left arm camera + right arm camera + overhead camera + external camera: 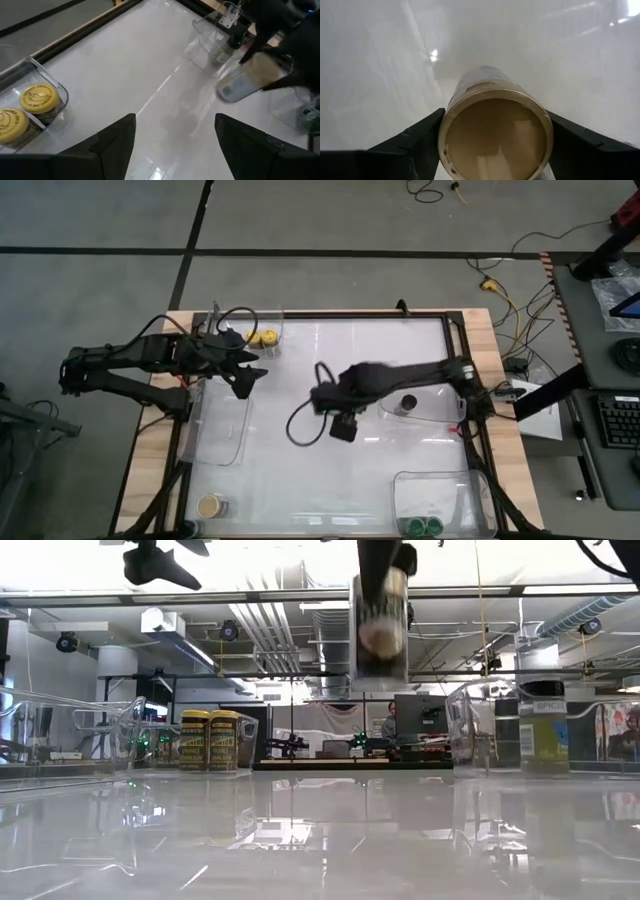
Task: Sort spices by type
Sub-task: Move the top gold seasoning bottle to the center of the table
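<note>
My right gripper [343,423] hangs over the middle of the table, shut on a spice jar with a tan lid [495,130], high above the tabletop in the low view [380,635]. My left gripper [175,145] hovers open and empty at the far left [245,375], next to two yellow-lidded jars [262,338] standing in a clear tray. Another tan-lidded jar [211,505] stands at the near left. Two green-lidded jars [425,526] stand in a tray at the near right. A black-lidded jar [408,403] stands in a tray at the right. My right gripper pinches the tan-lidded jar between its two fingers [415,140], one on each side of the jar's wall just below the lid [470,82]. The fingers come from above, pointing steeply down. The jar hangs below them, lid up, lifted clear of the table.
Clear plastic trays stand around the white tabletop: one at the left [225,430], one at the right [435,412], one at the near right [440,485]. A black frame [460,330] borders the table. The middle of the tabletop under the held jar is bare.
</note>
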You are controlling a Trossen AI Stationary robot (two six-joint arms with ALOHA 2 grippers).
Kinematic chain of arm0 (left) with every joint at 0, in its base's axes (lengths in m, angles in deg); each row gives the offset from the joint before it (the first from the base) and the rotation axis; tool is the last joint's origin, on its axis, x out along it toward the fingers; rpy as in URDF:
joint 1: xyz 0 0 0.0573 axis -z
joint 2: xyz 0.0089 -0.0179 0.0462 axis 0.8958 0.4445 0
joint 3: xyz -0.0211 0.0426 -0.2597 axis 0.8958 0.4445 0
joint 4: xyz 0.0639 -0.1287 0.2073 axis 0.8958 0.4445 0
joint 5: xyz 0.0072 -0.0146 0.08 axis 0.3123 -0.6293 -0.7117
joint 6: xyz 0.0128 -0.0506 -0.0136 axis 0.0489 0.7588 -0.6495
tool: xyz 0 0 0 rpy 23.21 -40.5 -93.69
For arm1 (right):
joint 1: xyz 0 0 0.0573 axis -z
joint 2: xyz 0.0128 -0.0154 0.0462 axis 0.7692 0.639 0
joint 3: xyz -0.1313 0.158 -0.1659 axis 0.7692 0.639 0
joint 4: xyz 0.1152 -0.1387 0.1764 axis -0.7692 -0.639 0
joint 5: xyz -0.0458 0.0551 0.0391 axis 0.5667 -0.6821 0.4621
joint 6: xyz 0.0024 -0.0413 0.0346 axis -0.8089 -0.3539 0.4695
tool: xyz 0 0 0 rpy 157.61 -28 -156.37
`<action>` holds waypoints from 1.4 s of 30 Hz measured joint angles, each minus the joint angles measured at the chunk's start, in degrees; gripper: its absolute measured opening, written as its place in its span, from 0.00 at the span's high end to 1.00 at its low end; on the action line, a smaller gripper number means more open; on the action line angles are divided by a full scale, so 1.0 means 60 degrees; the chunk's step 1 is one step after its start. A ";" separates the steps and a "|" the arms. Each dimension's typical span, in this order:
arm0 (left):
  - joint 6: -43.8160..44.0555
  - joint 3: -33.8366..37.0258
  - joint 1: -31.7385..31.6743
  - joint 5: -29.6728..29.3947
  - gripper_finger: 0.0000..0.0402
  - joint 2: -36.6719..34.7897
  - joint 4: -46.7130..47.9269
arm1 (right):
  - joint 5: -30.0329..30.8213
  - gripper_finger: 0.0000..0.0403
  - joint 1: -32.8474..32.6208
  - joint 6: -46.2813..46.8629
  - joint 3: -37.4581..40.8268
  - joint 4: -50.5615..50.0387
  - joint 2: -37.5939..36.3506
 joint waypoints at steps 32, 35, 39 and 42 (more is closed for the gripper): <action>-0.0050 0.0000 0.0022 0.0143 0.36 0.0025 -0.0083 | -0.0391 0.31 -0.0190 -0.0027 0.1060 0.1652 0.1039; -0.0050 0.0000 0.0022 0.0143 0.36 0.0025 -0.0105 | -0.0388 0.31 -0.0190 -0.0026 0.1116 0.1712 0.1042; -0.0050 0.0000 0.0022 0.0143 0.36 0.0025 -0.0108 | -0.0530 0.27 -0.0190 -0.0027 0.1220 0.1798 0.1162; -0.0050 0.0000 0.0022 0.0140 0.36 0.0025 -0.0106 | -0.0611 0.26 -0.0190 -0.0022 0.1257 0.1908 0.1248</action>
